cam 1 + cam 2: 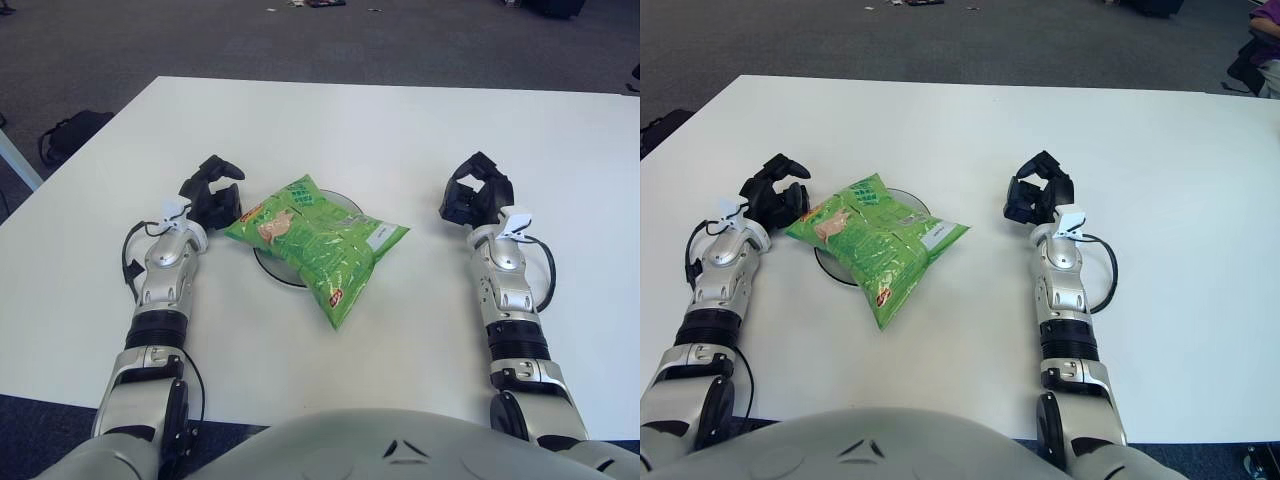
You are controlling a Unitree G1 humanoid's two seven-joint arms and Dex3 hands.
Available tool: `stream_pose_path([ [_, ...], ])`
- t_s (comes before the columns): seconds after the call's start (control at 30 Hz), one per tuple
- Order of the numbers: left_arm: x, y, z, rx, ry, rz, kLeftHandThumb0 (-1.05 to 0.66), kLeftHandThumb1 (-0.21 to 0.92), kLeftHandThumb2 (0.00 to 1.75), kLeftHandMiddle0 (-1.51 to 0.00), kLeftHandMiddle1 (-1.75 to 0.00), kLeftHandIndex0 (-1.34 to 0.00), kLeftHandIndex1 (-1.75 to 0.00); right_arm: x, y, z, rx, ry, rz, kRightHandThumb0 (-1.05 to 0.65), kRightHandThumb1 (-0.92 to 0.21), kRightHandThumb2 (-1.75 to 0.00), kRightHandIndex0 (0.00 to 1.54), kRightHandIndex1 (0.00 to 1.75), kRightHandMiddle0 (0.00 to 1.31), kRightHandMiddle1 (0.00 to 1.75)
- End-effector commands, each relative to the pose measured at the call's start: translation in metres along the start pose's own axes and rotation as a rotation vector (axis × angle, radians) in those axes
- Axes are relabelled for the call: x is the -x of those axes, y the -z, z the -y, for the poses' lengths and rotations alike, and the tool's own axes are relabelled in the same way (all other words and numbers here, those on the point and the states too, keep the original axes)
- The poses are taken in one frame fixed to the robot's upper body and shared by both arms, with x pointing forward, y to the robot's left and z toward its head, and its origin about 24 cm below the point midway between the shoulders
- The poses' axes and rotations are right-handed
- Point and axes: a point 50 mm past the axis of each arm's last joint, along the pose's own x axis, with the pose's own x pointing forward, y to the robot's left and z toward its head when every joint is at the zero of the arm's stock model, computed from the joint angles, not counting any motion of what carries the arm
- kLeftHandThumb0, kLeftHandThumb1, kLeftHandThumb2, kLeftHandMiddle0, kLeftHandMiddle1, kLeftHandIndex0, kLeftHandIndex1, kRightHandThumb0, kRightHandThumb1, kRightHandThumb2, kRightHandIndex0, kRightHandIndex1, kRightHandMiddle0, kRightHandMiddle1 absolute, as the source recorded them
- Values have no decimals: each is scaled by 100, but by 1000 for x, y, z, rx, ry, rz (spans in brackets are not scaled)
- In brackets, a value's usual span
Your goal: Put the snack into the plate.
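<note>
A green snack bag (pixel 322 243) lies across a plate (pixel 266 268) in the middle of the white table (pixel 360 130), covering most of it; only the plate's dark rim shows at the left and top. My left hand (pixel 211 193) sits just left of the bag, fingers loosely curled and holding nothing. Off to the right, my right hand (pixel 473 195) is well apart from the bag, fingers relaxed around nothing.
The table's near edge runs just in front of my torso. A dark bag (pixel 70 131) lies on the carpet beyond the table's left edge.
</note>
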Motion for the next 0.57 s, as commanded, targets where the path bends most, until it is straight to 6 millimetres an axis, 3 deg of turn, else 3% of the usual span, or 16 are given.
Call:
stream_pose_path([
  [0.0, 16, 31, 9, 26, 18, -135, -43, 47, 113, -121, -175, -50, -175, 24, 37, -3, -50, 37, -164, -51, -24, -141, 121, 175, 68, 175],
  [0.53, 16, 30, 12, 15, 13, -130, -43, 47, 113, -121, -175, -49, -175, 23, 35, -3, -71, 37, -208, -51, -25, -140, 127, 175, 67, 175],
])
